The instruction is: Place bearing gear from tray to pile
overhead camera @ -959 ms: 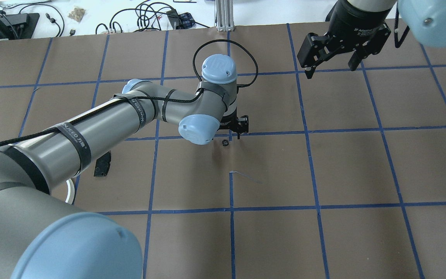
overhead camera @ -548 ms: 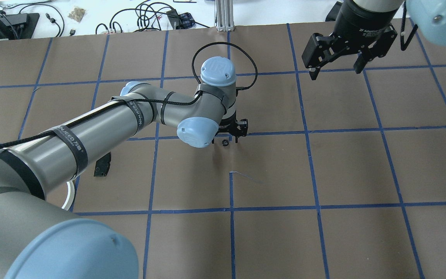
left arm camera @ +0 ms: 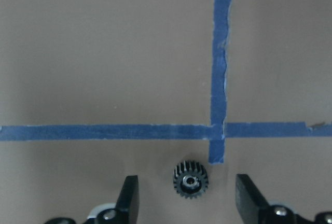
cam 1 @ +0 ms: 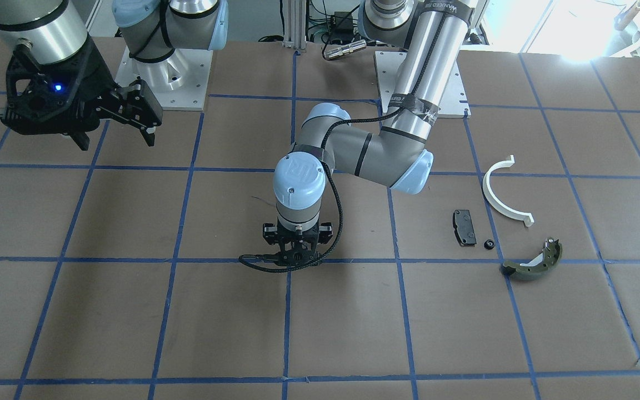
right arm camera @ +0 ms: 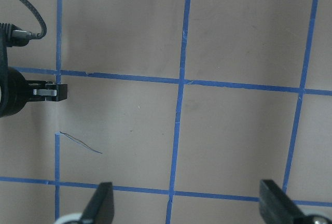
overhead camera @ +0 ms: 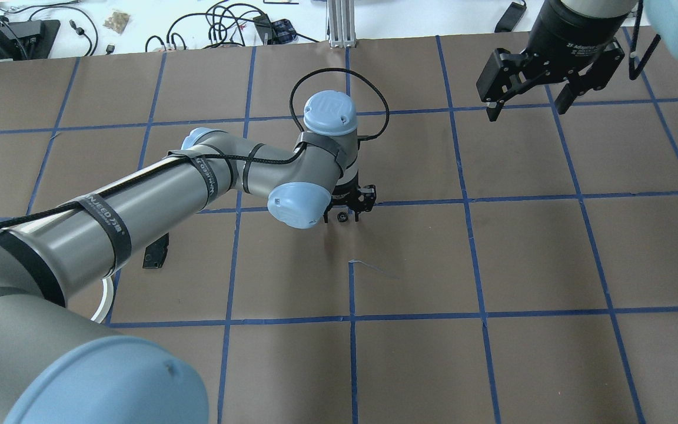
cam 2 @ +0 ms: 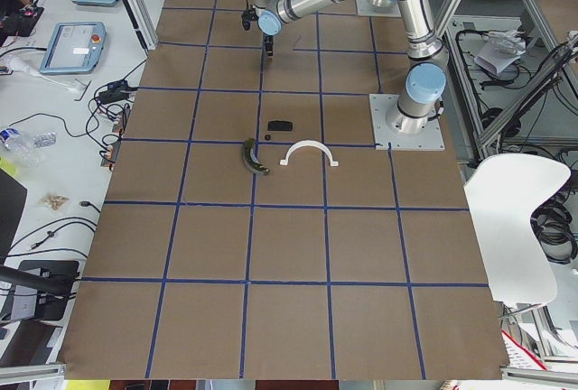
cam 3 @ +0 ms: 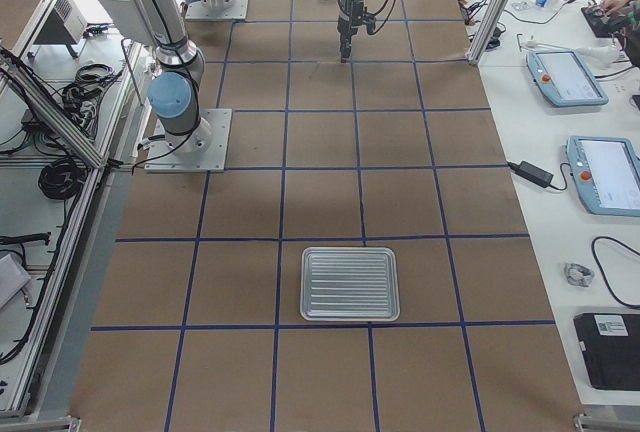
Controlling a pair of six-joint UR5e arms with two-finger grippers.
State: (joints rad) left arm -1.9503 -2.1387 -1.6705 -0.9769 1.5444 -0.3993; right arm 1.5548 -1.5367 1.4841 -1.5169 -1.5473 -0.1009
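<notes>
Lying flat on the brown paper-covered table, the small black toothed bearing gear sits just beside a blue tape crossing, between the spread, non-touching fingers of the left gripper. The right gripper hangs wide apart, empty, well away.

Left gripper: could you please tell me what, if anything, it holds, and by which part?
Nothing. The left gripper is open; the gear lies on the table between its jaws, untouched.

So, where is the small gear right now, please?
In the wrist view the gear lies on the table between the left gripper's open fingers, beside a blue tape crossing.
</notes>
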